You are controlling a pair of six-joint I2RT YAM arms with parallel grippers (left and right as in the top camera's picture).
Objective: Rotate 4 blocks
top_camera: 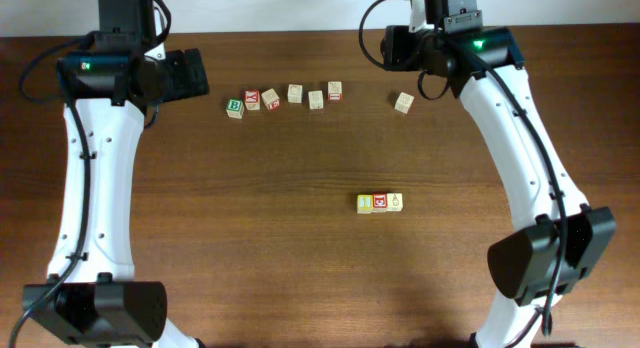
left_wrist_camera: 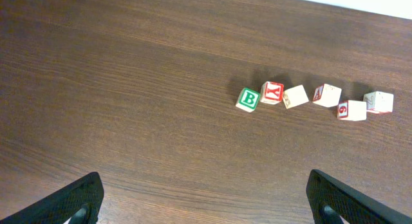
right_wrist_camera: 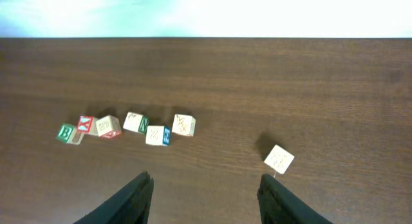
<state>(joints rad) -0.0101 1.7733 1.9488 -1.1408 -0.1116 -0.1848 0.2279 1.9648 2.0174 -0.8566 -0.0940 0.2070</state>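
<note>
Left jaws spread wide, right jaws parted, both empty. Three blocks [top_camera: 380, 202] touch in a row on the bench [top_camera: 300, 268]; a lone pale block [right_wrist_camera: 279, 159] lies just ahead of the right jaws.

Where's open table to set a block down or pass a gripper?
Bare wood lies between the back row of six cubes and the three-cube line, and from that line left to the left arm. Crowded: the back row, with a lone cube beside it.
</note>
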